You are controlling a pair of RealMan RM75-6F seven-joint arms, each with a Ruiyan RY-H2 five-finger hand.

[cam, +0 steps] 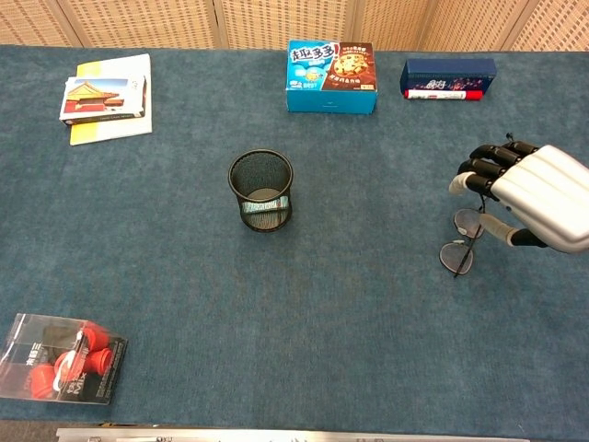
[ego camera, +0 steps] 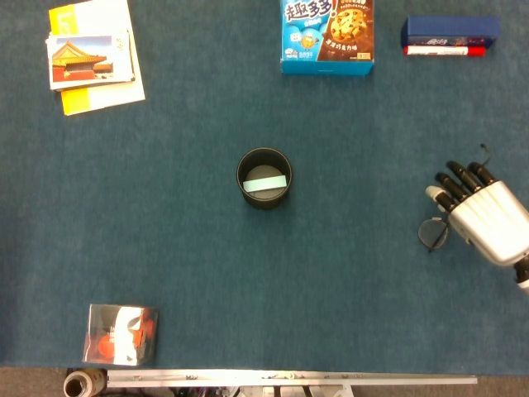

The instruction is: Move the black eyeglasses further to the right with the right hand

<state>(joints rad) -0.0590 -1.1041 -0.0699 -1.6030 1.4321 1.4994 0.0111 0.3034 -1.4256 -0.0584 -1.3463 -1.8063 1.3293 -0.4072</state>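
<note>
The black eyeglasses (cam: 457, 259) lie on the blue table cloth at the right, one lens (ego camera: 431, 234) showing clear of my hand in the head view. My right hand (cam: 534, 195) hovers over their right part, fingers arched downward and thumb low beside the frame. The hand (ego camera: 488, 219) covers the far lens and a temple from above. The glasses rest on the cloth and I see no grip on them. My left hand appears in neither view.
A black mesh pen cup (cam: 261, 190) stands mid-table. A blue cookie box (cam: 331, 63) and a dark box with a red marker (cam: 447, 77) sit at the back. Booklets (cam: 104, 98) lie back left, and a clear packet of red items (cam: 60, 358) lies front left.
</note>
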